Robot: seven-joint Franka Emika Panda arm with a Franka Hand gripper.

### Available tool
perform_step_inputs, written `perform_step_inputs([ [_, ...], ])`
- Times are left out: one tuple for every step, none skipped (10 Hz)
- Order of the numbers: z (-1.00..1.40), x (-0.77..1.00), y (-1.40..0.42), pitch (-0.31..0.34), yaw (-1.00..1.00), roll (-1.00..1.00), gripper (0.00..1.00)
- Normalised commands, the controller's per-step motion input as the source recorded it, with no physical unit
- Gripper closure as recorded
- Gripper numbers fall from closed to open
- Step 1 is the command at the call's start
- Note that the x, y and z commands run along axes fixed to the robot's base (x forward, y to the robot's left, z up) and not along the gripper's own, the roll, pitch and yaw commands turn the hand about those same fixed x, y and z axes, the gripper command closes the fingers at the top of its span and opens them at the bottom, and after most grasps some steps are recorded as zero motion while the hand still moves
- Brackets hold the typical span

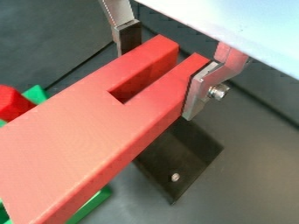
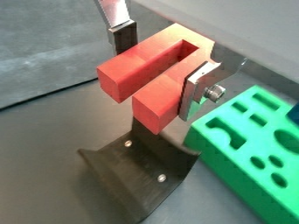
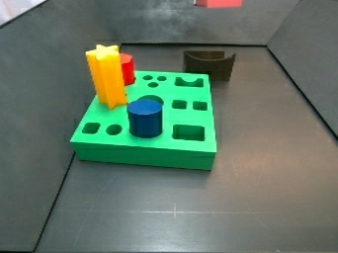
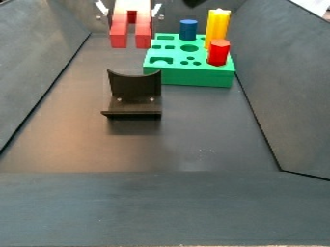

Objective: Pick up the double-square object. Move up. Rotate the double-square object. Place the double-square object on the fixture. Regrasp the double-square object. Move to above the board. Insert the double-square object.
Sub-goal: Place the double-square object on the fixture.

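My gripper [image 1: 163, 70] is shut on the double-square object [image 1: 105, 122], a long red block. The silver fingers press on the outer sides of its two prongs. It also shows in a wrist view [image 2: 146, 74] with the slot open towards the camera. The block hangs level in the air above the dark fixture [image 2: 140, 171], which also shows below it in a wrist view [image 1: 176, 162]. In a side view the gripper [image 4: 129, 13] holds the block [image 4: 129, 29] high at the back, behind the fixture [image 4: 131, 95]. The green board [image 4: 194, 72] lies to its right.
On the board [image 3: 185, 148] stand a yellow peg [image 3: 105, 74], a short red cylinder [image 3: 126, 69] and a blue cylinder [image 3: 144, 117]. The fixture [image 3: 209, 61] stands near the board. Sloping dark walls close in the floor on both sides.
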Motion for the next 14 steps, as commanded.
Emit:
perform_step_inputs([
  [0.04, 0.09, 0.07, 0.207, -0.07, -1.0, 1.0],
  [0.0, 0.09, 0.06, 0.172, -0.1, -0.78, 1.0],
  [-0.01, 0.09, 0.06, 0.158, -0.11, -0.67, 1.0],
  [-0.01, 0.09, 0.06, 0.133, -0.11, -0.44, 1.0],
  [-0.01, 0.09, 0.04, 0.107, -0.11, -0.25, 1.0],
  [-1.0, 0.1, 0.06, 0.005, -0.15, -1.0, 1.0],
  [-1.0, 0.11, 0.07, -0.009, -0.15, -1.0, 1.0],
  [-1.0, 0.11, 0.07, 0.005, -0.15, -1.0, 1.0],
  [-1.0, 0.13, 0.08, 0.028, -0.14, -1.0, 1.0],
  [-1.0, 0.14, 0.08, 0.036, -0.14, -1.0, 1.0],
  [-1.0, 0.14, 0.09, 0.036, -0.14, -0.96, 1.0],
  [-1.0, 0.15, 0.1, 0.029, -0.12, -0.74, 1.0],
  [-1.0, 0.16, 0.1, 0.027, -0.11, -0.52, 1.0],
  [-1.0, 0.17, 0.11, 0.032, -0.1, -0.36, 1.0],
])
